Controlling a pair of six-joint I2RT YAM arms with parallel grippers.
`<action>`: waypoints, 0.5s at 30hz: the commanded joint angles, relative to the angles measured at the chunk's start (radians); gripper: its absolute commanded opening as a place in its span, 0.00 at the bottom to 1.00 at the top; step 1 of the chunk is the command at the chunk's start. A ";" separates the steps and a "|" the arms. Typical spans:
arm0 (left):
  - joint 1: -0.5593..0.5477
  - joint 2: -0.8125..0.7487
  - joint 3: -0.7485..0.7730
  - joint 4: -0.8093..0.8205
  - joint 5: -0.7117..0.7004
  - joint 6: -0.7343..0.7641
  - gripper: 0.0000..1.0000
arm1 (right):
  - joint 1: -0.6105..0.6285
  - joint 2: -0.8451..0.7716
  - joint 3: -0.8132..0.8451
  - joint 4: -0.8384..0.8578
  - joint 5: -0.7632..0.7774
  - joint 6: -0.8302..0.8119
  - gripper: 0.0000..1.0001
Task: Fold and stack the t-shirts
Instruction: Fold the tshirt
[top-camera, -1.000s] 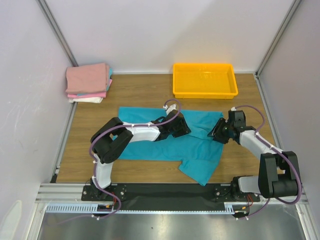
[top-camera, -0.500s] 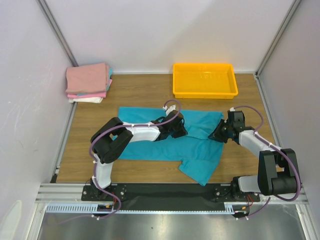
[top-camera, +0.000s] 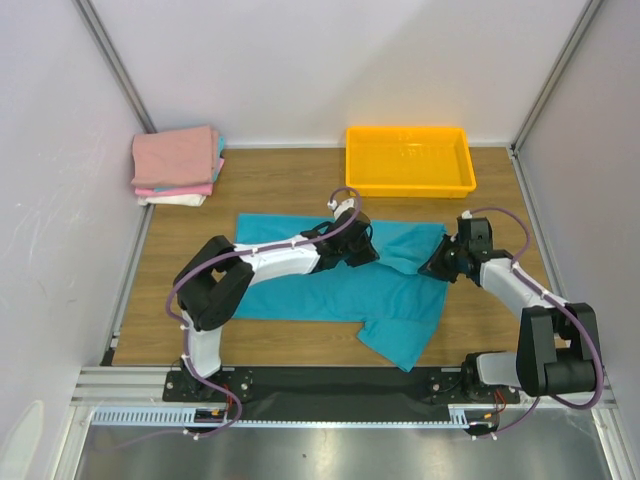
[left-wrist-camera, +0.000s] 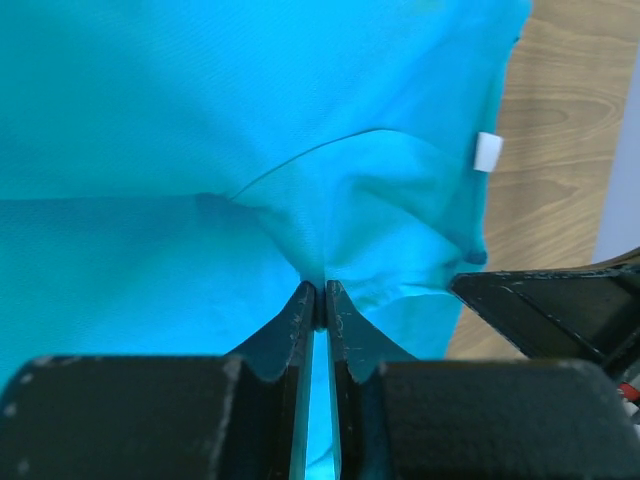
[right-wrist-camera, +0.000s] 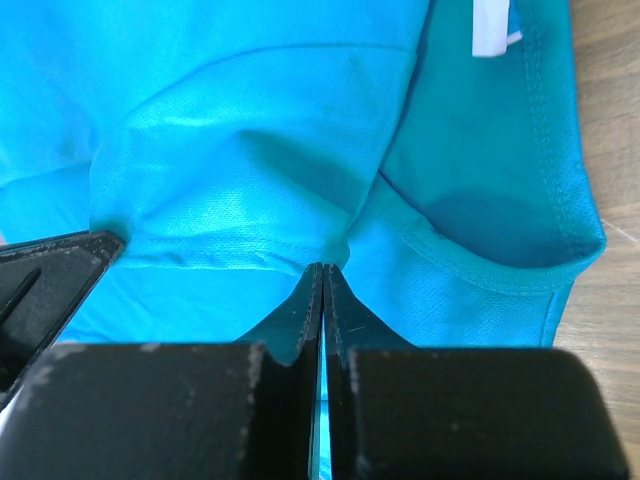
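**Both tools pinch the teal tee near its collar**

Against a second ago: the left tool sits slightly higher over the bench (top-camera: 290, 185), and the cloth between the tools is bunched instead of flat. The folded stack and the tray have not moved.

Left tool (left-wrist-camera: 320, 295) (top-camera: 358, 246): fingers closed on a small fold of the teal t-shirt (top-camera: 330, 285), cloth puckering at the tips. Right tool (right-wrist-camera: 322, 275) (top-camera: 437, 264): fingers pressed together, gripping the hemmed edge of the same shirt just beside the neck opening.

Counts:
- Two arms and two tools.
- One teal t-shirt, spread mid-bench, one sleeve trailing toward the near edge.
- One white neck label (left-wrist-camera: 487, 152), to the right of both pinch points.
- One stack of folded tees (top-camera: 177, 165) at the far left corner, pink on top and white at the bottom. The exact number of layers is unclear.
- One yellow tray (top-camera: 410, 188) at the far right, just behind the shirt.
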 joint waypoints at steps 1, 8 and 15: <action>-0.002 -0.040 0.066 -0.057 0.022 0.005 0.13 | -0.010 -0.029 0.053 -0.027 0.009 -0.018 0.00; 0.025 -0.053 0.067 -0.086 0.063 -0.007 0.12 | -0.020 -0.043 0.083 -0.062 0.005 -0.023 0.00; 0.036 -0.068 0.031 -0.120 0.095 0.016 0.16 | -0.026 -0.032 0.067 -0.096 0.006 -0.038 0.00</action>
